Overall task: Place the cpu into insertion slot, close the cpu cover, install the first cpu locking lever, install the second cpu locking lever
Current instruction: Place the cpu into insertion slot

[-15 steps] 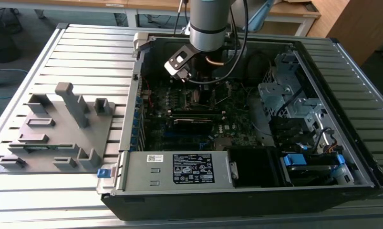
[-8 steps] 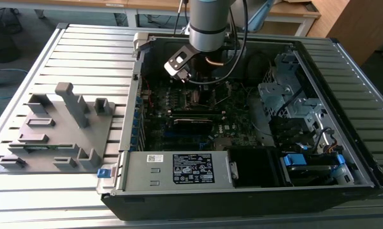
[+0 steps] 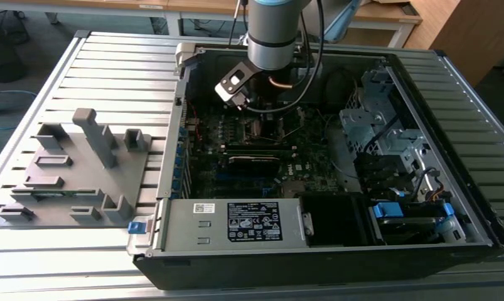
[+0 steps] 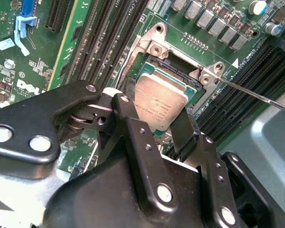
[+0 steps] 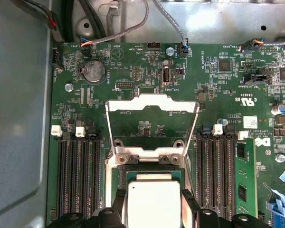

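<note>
Silver cpu [image 4: 160, 107] in claw [image 4: 155, 110] (cover [image 5: 152, 103] raised)

The arm [image 3: 271, 37] is hanging down into the open computer case [image 3: 319, 271], its gripper [image 3: 267, 111] hovering over the motherboard [image 3: 235, 169] inside. A grey fixture tray [image 3: 68, 172] is lying just beside the case, on the exterior view's left.
</note>
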Tool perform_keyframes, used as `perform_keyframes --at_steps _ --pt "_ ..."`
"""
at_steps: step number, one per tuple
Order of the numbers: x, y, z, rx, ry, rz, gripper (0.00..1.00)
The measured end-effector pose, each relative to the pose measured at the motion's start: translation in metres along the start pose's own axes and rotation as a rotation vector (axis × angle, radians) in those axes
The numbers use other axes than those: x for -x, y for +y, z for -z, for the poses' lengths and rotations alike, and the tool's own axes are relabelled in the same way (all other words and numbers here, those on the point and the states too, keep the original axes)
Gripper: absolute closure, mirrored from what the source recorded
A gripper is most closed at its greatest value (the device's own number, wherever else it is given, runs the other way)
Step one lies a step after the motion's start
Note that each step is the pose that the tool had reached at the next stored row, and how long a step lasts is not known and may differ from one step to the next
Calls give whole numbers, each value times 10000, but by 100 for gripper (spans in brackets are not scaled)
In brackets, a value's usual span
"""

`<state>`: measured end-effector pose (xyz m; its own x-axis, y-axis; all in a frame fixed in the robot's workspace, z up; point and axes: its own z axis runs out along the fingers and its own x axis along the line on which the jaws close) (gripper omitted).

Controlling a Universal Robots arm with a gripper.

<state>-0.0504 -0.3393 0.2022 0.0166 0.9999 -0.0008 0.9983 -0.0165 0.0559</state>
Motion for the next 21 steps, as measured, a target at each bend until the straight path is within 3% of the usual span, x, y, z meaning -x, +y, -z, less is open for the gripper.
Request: perform_keyframes --at_steps 21 --pt "-29 -5 -44 1 -5 -107 46"
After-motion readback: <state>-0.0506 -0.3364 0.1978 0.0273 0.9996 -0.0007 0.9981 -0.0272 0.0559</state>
